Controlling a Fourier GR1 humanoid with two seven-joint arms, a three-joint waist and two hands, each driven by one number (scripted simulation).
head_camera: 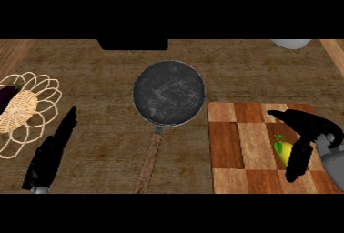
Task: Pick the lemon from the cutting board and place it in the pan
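The lemon [285,150] lies on the board [235,150], toward its right side, yellow with a small green leaf at its far end. The right hand [302,132] is at the lemon: its black palm arches over the fruit's far side, the fingers reach left, and the thumb hangs down along the lemon's right and near side; part of the fruit shows between thumb and fingers; whether they press on it I cannot tell. The grey forearm [332,161] comes in at the right edge. The board is chequered in light and dark wood and sits at the near right of the counter [101,68]. Left of it, well apart from the lemon, is the pan [169,92], dark and round, its wooden handle [150,161] running toward the near edge. The left hand [53,145] shows at the near left, fingers straight and together, pointing far, touching nothing. Beyond it at the left edge stands a wire basket [40,86] with a woven mat and a dark purple aubergine [8,96] in it
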